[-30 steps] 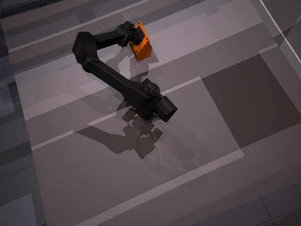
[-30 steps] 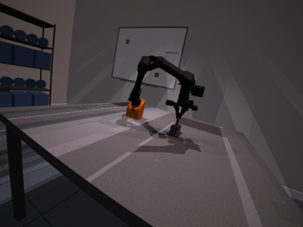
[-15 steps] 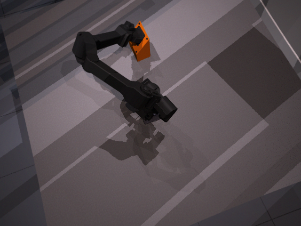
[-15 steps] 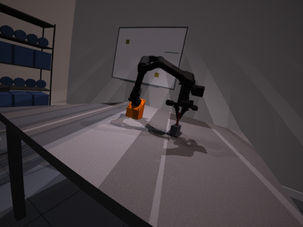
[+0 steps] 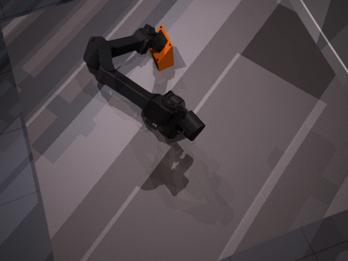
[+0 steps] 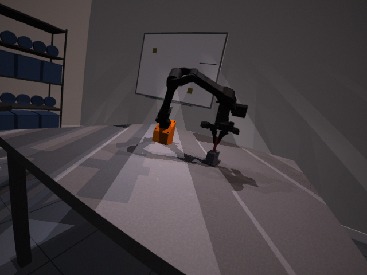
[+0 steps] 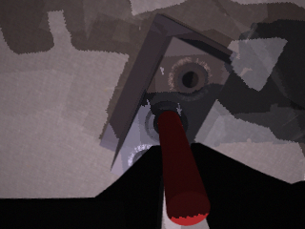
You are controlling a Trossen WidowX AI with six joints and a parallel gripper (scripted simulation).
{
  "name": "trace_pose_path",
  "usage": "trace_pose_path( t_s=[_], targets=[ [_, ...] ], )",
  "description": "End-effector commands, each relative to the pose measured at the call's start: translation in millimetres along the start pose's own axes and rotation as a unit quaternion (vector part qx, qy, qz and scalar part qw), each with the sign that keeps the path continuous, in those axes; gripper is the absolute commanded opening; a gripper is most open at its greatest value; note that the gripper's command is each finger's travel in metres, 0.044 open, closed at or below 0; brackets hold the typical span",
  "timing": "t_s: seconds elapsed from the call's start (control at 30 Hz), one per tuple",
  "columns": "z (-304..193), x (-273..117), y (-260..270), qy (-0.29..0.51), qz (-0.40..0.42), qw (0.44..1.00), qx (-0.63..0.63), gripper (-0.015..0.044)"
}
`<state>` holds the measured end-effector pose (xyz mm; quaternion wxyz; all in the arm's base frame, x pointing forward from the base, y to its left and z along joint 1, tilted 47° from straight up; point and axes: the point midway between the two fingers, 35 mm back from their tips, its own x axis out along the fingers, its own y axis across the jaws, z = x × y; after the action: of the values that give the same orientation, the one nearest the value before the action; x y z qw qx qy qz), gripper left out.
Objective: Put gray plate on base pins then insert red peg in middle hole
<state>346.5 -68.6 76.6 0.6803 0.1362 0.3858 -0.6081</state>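
Red peg (image 6: 215, 147) (image 7: 180, 167), smooth cylinder, in tapered fingers (image 6: 217, 141)

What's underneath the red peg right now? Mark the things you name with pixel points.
The middle hole of the gray plate (image 7: 154, 101) lies right at the lower end of the red peg (image 6: 215, 144) (image 7: 182, 164). The peg covers much of that hole, so how deep the tip sits, if at all, can't be seen.

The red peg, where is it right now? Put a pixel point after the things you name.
In the wrist view, the red peg (image 6: 215, 144) (image 7: 180, 164) is gripped between the gripper's fingers (image 6: 220, 138), its far end at the gray plate's (image 7: 159, 83) middle hole.
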Motion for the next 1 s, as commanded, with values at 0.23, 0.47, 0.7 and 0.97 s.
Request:
trace_pose_path(
  t_s=[0.23, 0.47, 0.7, 0.97],
  targets=[
    [0, 0, 0, 0.000, 0.000, 1.000, 0.000, 0.0150],
    [0, 0, 0, 0.000, 0.000, 1.000, 0.000, 0.0150],
    [0, -4, 0, -0.002, -0.001, 1.000, -0.003, 0.0150],
    [-2, -10, 0, -0.002, -0.001, 1.000, -0.003, 0.0150]
  ],
)
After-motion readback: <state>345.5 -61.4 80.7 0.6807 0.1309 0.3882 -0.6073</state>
